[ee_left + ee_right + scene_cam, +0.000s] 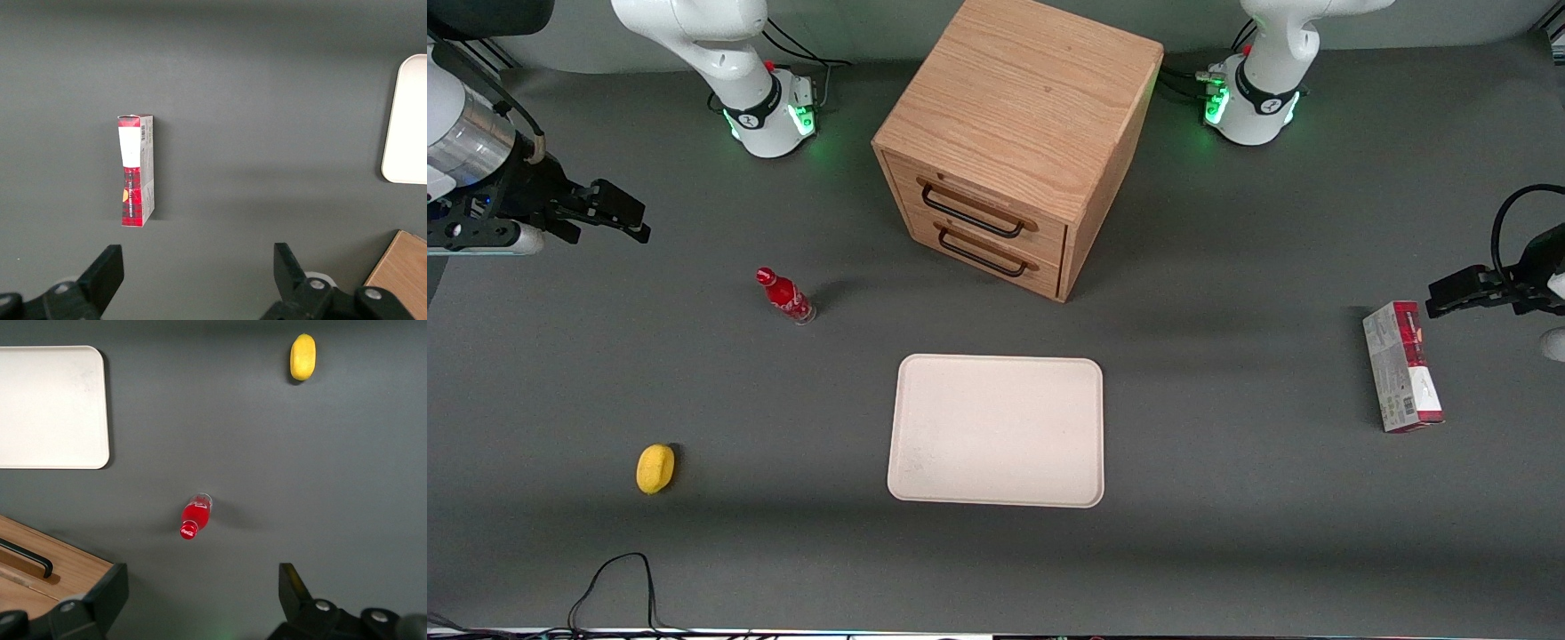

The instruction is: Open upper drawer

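The oak cabinet [1018, 133] stands at the back middle of the table. Its upper drawer [983, 206] is shut, with a long thin black wire handle [971, 213]; the identical lower drawer [985, 252] is shut below it. My right gripper [618, 213] hangs open and empty above the table toward the working arm's end, well apart from the cabinet and higher than the drawers. In the right wrist view the open gripper [203, 593] has bare table between its fingers, and a cabinet corner with part of a handle [30, 557] shows beside one finger.
A red bottle [785, 295] stands between my gripper and the cabinet, nearer the front camera. A white tray [996, 430] lies in front of the cabinet. A yellow lemon [655, 468] lies near the front. A red box [1401, 366] lies toward the parked arm's end.
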Robot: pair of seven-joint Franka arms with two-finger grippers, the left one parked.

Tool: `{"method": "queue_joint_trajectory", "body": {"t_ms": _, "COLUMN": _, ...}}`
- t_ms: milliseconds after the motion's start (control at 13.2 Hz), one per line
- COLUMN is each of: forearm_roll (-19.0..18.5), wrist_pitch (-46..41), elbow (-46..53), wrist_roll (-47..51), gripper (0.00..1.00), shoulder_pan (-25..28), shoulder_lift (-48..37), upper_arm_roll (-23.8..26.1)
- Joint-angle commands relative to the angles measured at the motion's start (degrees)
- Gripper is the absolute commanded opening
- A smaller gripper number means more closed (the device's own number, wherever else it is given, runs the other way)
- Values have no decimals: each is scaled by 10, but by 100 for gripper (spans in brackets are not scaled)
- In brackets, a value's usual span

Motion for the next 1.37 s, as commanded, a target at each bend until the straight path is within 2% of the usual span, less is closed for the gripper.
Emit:
{"method": "queue_joint_trajectory", "body": {"t_ms": 0, "forearm_roll": -13, "wrist_pitch": -1, "elbow": 14, "wrist_roll": -8, "gripper": 100, "shoulder_pan": 4, "shoulder_lift": 8, "upper_arm_roll": -2}}
{"method": "queue_joint_trajectory", "body": {"t_ms": 228, "forearm_roll": -12, "wrist_pitch": -1, "elbow": 44, "wrist_roll": -8, "gripper": 100, "shoulder_pan": 10, "shoulder_lift": 35, "upper_arm_roll": 1}}
{"method": "queue_joint_trajectory", "body": {"t_ms": 456, "forearm_roll": -10, "wrist_pitch": -1, "elbow": 92, "wrist_roll": -1, "gripper": 100, "shoulder_pan": 13, "shoulder_lift": 74, "upper_arm_roll": 61}}
{"method": "queue_joint_trajectory", "body": {"t_ms": 911, "forearm_roll": -14, "wrist_pitch": 1, "elbow": 176, "wrist_roll": -14, "gripper": 100, "shoulder_pan": 20, "shoulder_lift": 157, "upper_arm_roll": 252}}
{"method": "queue_joint_trajectory", "body": {"t_ms": 987, "forearm_roll": -37, "wrist_pitch": 1, "elbow": 187, "wrist_roll": -51, "gripper": 100, "shoulder_pan": 20, "shoulder_lift": 170, "upper_arm_roll": 283}}
{"method": "queue_joint_trajectory", "body": {"t_ms": 1063, "forearm_roll": -92, "wrist_pitch": 3, "elbow": 189, "wrist_roll": -118, "gripper": 100, "shoulder_pan": 24, "shoulder_lift": 179, "upper_arm_roll": 321}}
{"method": "queue_joint_trajectory", "body": {"t_ms": 1139, "forearm_roll": -118, "wrist_pitch": 2, "elbow": 198, "wrist_roll": -167, "gripper": 100, "shoulder_pan": 24, "shoulder_lift": 195, "upper_arm_roll": 352}}
{"method": "queue_joint_trajectory", "body": {"t_ms": 1291, "forearm_roll": -96, "wrist_pitch": 0, "elbow": 206, "wrist_roll": -181, "gripper": 100, "shoulder_pan": 24, "shoulder_lift": 231, "upper_arm_roll": 390}}
